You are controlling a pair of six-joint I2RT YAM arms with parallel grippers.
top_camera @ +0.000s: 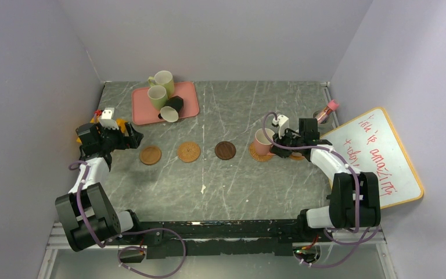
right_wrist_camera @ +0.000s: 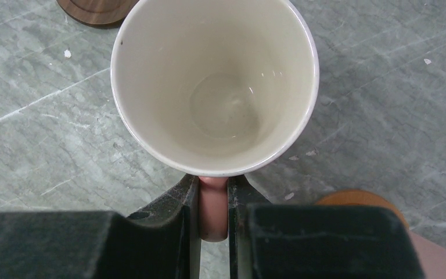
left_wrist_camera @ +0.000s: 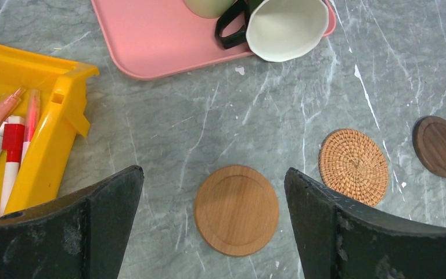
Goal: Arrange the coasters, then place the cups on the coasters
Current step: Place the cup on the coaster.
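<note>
Right gripper (right_wrist_camera: 213,196) pinched on the handle of the pink mug (right_wrist_camera: 215,87), just right of the dark brown coaster (top_camera: 225,150) over a tan coaster (top_camera: 256,157), left gripper (left_wrist_camera: 213,174) spread wide, so we keep it upright, centre, then release.

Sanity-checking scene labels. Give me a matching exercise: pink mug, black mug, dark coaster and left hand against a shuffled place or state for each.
1 pink mug
2 black mug
3 dark coaster
4 left hand

A open, facing the plain wooden coaster
B on its side on the pink tray
C handle pinched in the right hand
D nothing on it

Pairs: 1-C, 2-B, 3-D, 4-A
</note>
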